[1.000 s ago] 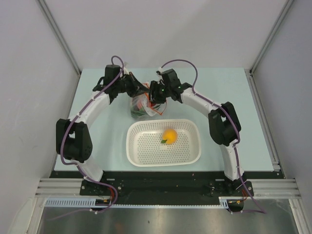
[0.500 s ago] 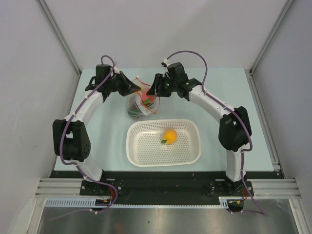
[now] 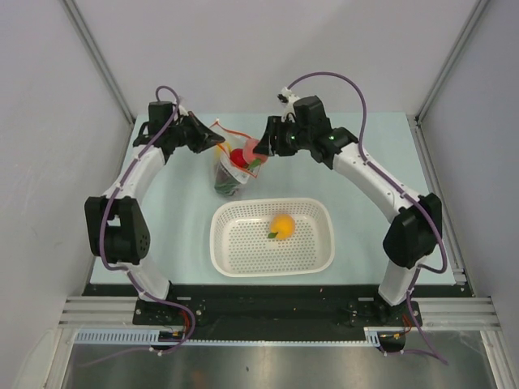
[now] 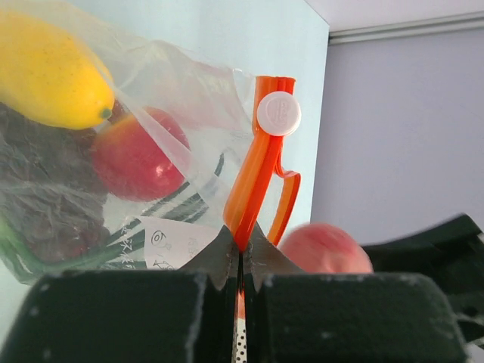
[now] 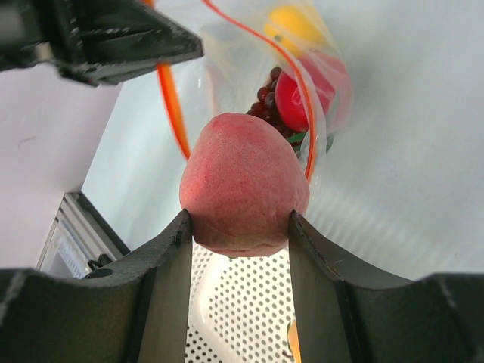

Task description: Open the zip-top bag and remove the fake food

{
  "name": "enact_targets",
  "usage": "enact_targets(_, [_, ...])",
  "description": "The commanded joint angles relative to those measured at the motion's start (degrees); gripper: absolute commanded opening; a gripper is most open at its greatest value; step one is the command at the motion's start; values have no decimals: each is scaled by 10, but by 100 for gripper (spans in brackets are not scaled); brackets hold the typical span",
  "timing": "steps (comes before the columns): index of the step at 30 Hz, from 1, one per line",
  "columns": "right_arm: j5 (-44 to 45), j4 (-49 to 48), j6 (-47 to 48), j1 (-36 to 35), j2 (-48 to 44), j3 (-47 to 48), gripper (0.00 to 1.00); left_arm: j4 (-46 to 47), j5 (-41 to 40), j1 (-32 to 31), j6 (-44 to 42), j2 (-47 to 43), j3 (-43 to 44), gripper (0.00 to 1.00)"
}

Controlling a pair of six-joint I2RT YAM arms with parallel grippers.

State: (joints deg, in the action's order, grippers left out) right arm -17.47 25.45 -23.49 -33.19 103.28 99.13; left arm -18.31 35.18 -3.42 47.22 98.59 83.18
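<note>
The clear zip-top bag [image 3: 230, 172] hangs open above the table's far middle, its orange zip strip [image 4: 257, 170] pinched in my shut left gripper [image 3: 217, 143]. Inside it show a yellow piece [image 4: 45, 72], a red round fruit [image 4: 136, 155], dark purple grapes [image 5: 266, 98] and green stalks. My right gripper [image 3: 258, 149] is shut on a pink peach [image 5: 243, 185] and holds it just right of the bag's mouth, above the basket's far rim. An orange fruit [image 3: 281, 225] lies in the white basket.
The white perforated basket [image 3: 316, 251] sits near the table's front middle, below the bag. Grey walls stand on both sides and behind.
Both arms have spread apart, and the right one has risen. My right gripper has drawn back from the bag's mouth with the pink peach in it.
</note>
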Motion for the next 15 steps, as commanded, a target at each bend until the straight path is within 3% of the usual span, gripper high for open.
enact_targets(1, [-28, 2, 28, -7, -46, -19, 0, -2, -3, 15, -20, 1, 39, 0])
enact_targets(8, [-76, 13, 67, -52, -65, -83, 0, 2, -24, 28, 1, -14, 34, 0])
enact_targets(15, [-34, 98, 185, -153, -55, -137, 0, 4, -17, 32, 3, -10, 37, 0])
